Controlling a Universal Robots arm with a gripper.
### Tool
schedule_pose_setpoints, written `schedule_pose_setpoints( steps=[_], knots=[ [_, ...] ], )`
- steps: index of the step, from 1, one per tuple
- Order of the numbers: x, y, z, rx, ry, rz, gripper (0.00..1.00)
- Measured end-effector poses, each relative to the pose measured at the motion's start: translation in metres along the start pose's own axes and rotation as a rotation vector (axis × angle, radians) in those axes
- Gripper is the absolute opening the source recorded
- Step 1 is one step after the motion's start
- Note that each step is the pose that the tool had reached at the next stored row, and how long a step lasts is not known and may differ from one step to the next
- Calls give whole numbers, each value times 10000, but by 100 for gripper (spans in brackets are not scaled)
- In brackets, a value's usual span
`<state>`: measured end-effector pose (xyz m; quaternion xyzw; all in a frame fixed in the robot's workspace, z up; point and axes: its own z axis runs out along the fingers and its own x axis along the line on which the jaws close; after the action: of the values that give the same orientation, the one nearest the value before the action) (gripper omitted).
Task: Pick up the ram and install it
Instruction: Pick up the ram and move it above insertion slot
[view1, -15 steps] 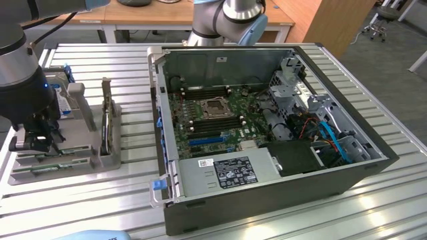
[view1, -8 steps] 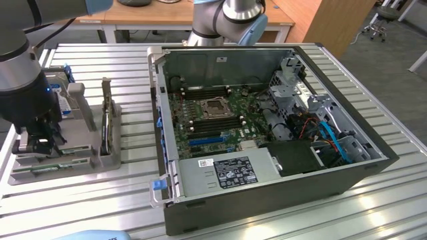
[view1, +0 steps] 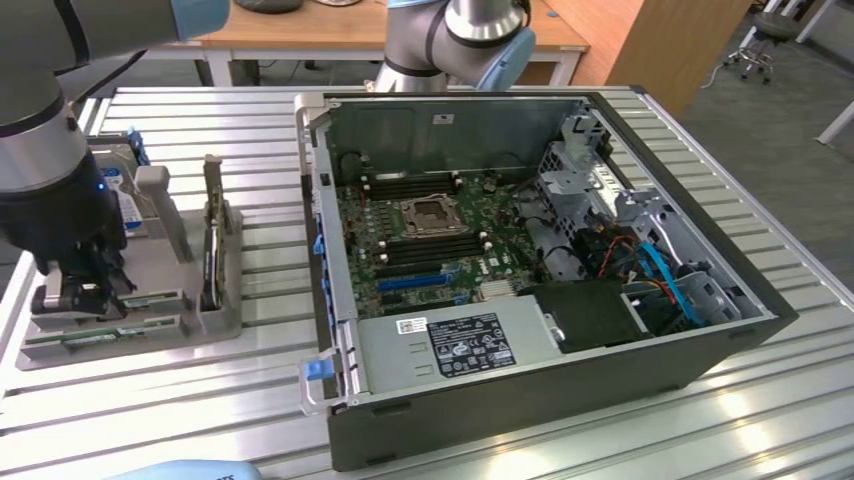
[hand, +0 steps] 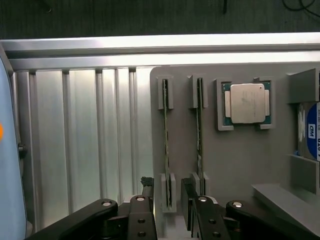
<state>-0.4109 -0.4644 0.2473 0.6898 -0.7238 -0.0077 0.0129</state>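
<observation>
Here I am over the grey tray (hand: 240, 160), and my fingers (view1: 83, 290) are part open, with nothing in them. In the wrist view the ram (hand: 166, 135) stands on its thin edge in the tray's outermost slot, the one along the tray's border with the slatted surface (hand: 85, 140). One end of the ram sits right below the gap between my fingers, one finger on each side. I see daylight on both sides, so no contact.

One of my fingers is above the lane between the ram and the second stick (hand: 200, 145), which stands in the tray's next slot inward, parallel to the ram. Deeper into the tray lies the square processor chip (hand: 246, 102) in its own pocket. Past that, at the tray's far side from the ram, is the blue-labelled hard drive (hand: 312, 131).

The open computer case (view1: 534, 400) sits well apart from the tray on the same surface.
</observation>
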Motion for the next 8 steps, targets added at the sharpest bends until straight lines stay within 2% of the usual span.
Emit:
schedule_pose_setpoints(
  steps=[8],
  knots=[
    [-1,-3,97,1,1,-57,35]
  ],
)
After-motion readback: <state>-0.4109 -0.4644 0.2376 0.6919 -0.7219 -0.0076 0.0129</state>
